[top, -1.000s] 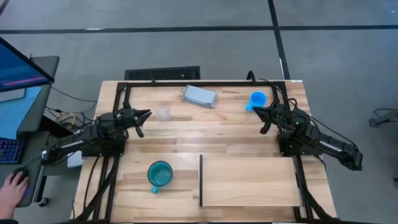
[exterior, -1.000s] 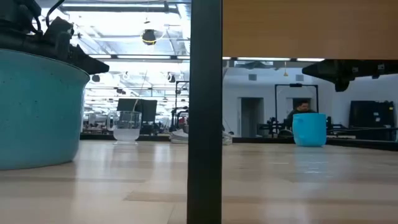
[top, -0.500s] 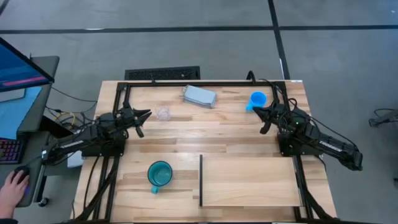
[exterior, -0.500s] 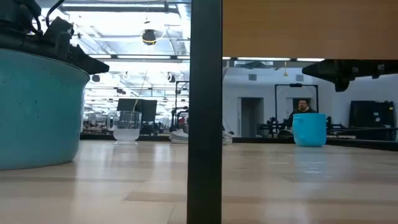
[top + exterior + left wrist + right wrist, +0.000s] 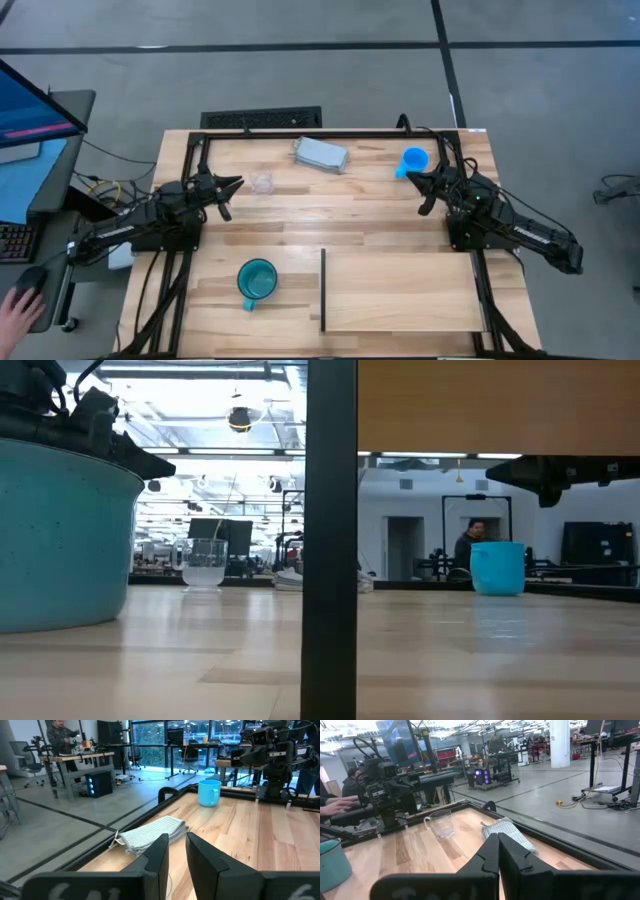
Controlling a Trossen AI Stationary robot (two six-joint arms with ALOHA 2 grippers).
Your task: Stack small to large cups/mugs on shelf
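While both arms wait, clear cup (image 5: 262, 182) sits beside left tool (image 5: 231, 184).

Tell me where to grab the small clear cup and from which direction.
Grip the clear cup across its rim from above, one finger inside, one outside. It stands upright and mouth-up with open table around it, just ahead of the left gripper, so that arm probably suits best.

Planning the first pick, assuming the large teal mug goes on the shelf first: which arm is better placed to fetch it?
Probably the left. The teal mug sits on the left gripper's side, left of the shelf's dark edge. The right gripper rests beside the blue mug, with the shelf between it and the teal mug.
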